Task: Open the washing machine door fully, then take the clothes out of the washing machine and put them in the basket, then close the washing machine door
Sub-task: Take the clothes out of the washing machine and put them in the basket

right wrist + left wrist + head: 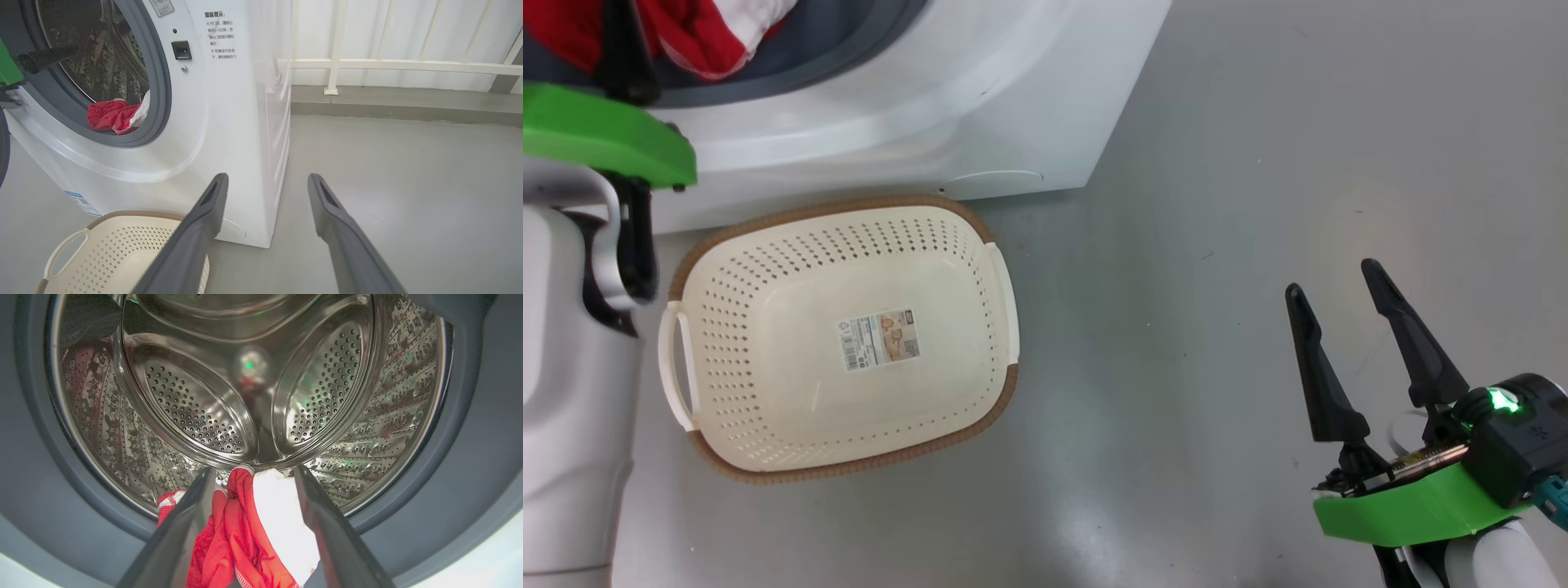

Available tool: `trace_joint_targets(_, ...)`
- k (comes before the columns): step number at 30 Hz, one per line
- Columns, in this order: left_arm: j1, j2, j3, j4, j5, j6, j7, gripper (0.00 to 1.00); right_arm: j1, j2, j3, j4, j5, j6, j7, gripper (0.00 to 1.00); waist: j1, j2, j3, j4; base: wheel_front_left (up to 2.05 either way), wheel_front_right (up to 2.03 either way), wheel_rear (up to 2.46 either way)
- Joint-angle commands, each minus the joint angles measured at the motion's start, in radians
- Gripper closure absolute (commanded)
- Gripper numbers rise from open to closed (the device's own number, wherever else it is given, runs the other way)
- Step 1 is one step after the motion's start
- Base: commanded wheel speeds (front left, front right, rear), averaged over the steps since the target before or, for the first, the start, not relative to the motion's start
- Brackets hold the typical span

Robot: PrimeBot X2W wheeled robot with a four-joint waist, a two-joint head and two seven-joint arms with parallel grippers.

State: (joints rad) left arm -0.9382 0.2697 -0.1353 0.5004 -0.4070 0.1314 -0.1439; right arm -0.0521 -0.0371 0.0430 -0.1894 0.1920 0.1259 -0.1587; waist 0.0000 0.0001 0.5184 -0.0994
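We reach our left gripper (251, 473) forward, fingers (184, 522) spread wide; our right gripper (1330, 278) hangs low, fingers equally parted.

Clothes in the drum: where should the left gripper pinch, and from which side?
Pinch the bunched red fold of the clothes beside the white panel, at the front lip of the drum. Come straight in through the door opening, from the front: the bundle lies low at the mouth, and the open left gripper straddles that ridge, so closing there should catch several layers.
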Motion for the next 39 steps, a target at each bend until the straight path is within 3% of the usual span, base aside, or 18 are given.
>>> trace_joint_targets(1,-0.040,0.047,0.028,0.004,-0.007,-0.005,-0.004,0.00,-0.024,-0.013,0.023,-0.021,-0.002,0.005,-0.005,0.00,0.0000,-0.0001,0.014,-0.008,0.00,0.00,0.00)
trace_joint_targets(17,-0.244,0.098,0.017,0.278,0.010,0.016,0.029,0.00,-0.069,-0.013,0.066,-0.008,-0.002,0.005,-0.010,0.00,0.0000,-0.0001,0.091,-0.058,0.00,0.00,0.00)
trace_joint_targets(39,-0.359,0.166,-0.034,0.543,0.048,0.049,0.103,0.00,-0.089,-0.013,0.108,0.020,0.024,0.005,-0.018,0.00,0.0000,-0.0001,0.127,-0.117,0.00,0.00,0.00)
